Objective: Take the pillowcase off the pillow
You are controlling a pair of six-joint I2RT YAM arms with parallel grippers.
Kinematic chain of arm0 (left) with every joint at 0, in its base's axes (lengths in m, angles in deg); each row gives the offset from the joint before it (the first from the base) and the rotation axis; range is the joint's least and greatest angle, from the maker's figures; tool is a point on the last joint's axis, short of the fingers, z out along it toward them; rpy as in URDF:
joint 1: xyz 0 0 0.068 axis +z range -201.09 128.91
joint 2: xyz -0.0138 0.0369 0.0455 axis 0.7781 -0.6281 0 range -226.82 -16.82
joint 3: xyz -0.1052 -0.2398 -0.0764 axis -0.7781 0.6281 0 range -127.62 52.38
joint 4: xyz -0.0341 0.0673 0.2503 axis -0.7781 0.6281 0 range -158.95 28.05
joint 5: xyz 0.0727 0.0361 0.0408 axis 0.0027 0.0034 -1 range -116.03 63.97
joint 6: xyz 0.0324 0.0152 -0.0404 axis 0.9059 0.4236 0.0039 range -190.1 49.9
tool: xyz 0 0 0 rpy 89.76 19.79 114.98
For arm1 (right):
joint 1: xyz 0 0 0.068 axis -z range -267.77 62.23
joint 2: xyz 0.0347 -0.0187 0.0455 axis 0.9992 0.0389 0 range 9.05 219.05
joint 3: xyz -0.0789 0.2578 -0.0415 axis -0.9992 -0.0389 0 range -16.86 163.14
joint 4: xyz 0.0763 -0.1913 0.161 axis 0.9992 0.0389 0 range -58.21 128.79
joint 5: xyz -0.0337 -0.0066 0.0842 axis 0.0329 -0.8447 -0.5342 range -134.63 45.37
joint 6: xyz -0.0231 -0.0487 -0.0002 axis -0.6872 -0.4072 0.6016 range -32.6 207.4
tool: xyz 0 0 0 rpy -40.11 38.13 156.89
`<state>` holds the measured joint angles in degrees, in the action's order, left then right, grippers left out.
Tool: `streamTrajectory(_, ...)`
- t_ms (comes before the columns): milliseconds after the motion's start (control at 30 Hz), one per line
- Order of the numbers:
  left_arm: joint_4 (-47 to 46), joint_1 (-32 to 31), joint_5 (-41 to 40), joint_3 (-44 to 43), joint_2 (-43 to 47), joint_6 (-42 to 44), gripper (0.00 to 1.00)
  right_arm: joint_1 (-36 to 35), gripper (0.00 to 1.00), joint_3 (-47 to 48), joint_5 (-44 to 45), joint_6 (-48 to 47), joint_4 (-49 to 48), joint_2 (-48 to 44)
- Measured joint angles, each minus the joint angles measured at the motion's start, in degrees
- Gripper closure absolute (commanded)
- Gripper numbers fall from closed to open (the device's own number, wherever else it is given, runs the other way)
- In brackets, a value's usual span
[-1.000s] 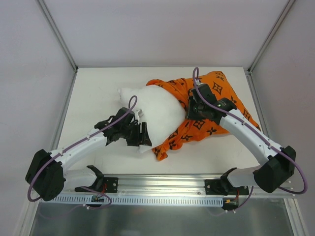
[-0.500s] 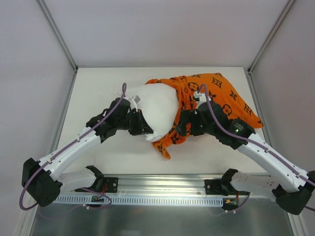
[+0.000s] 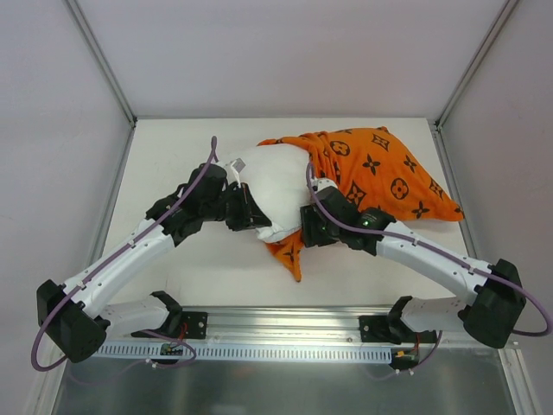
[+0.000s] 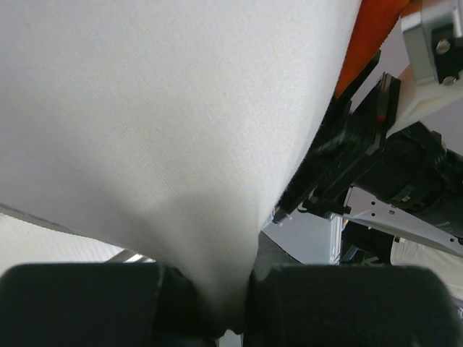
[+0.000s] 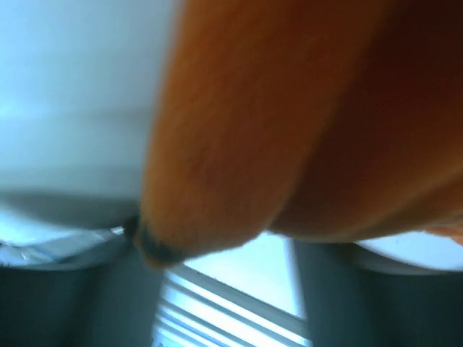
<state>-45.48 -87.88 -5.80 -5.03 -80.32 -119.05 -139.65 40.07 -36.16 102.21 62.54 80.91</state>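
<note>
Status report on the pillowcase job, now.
Left gripper shut on the pillow, near edge. Right gripper open at the pillowcase hem, orange cloth between its fingers. Pillowcase roughly half off. No obstruction seen.

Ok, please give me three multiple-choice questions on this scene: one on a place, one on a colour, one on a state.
1. Which end of the pillow is inside the pillowcase? A left; B right; C neither.
2. The pillowcase's motifs are: A white; B green; C dark.
3. The left claw is: A open; B shut on the pillow; C shut on the pillowcase.
Answers: 1 B, orange cloth wraps the right end. 2 C, dark flowers and stars show on the orange. 3 B, white fabric is pinched between its fingers.
</note>
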Motion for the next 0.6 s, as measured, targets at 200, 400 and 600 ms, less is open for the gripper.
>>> streamTrajectory(200, 2.36, 0.92, -1.29, -0.33, 0.85, 0.46, 1.0, 8.0, 0.99, -1.01, 1.62, -0.85, -3.1, -0.13)
streamTrajectory(400, 8.5, 18.01, 3.78, -4.09, 4.92, 3.48, 1.0, 20.17, 0.99, -1.01, 1.53, -3.63, -2.82, -3.5)
streamTrajectory(600, 13.75, 33.29, 9.88, -6.88, 7.69, 6.36, 1.0, 30.42, 0.99, -0.79, 0.57, -5.62, -2.4, -11.26)
